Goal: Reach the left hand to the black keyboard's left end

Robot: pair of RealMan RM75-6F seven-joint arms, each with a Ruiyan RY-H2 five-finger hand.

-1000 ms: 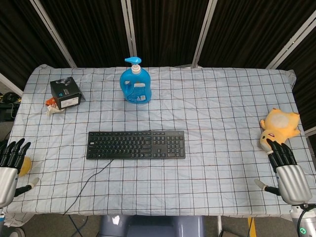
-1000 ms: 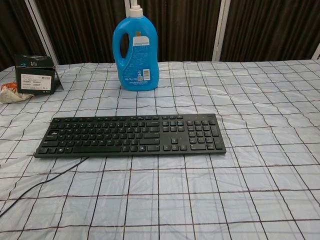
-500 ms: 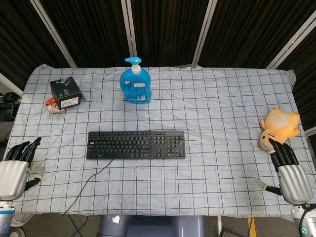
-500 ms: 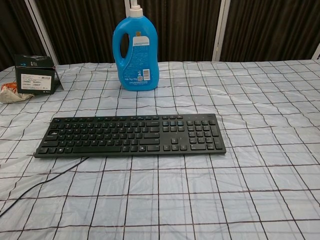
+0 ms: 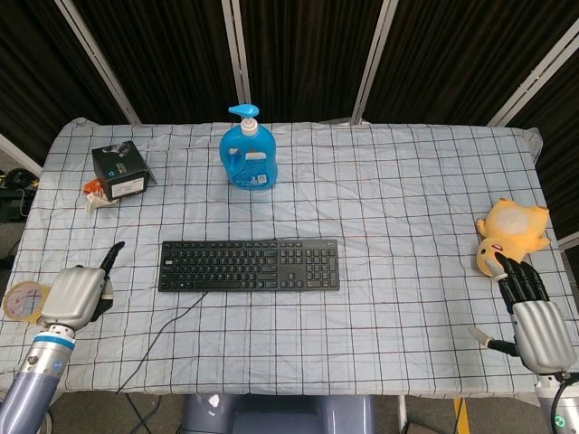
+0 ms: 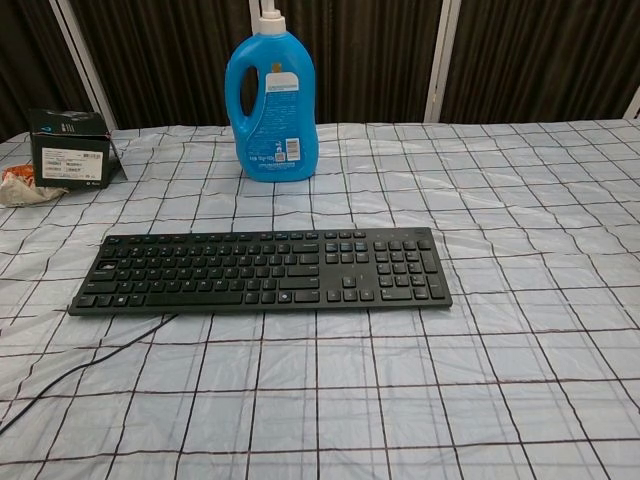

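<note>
Tablecloth (image 5: 407, 208), pale checked fabric, carries the flat black keyboard (image 5: 250, 265) at its centre. Left hand (image 5: 74, 294) hovers well short of the keyboard's left end, holding nothing; how far its fingers spread I cannot tell. The reach looks unfinished.

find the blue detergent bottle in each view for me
Head view: blue detergent bottle stands upper centre-left, beyond the black keyboard.
Chest view: it fills the top centre-left, its top cropped.
Shared landmark: the black keyboard in front of it.
</note>
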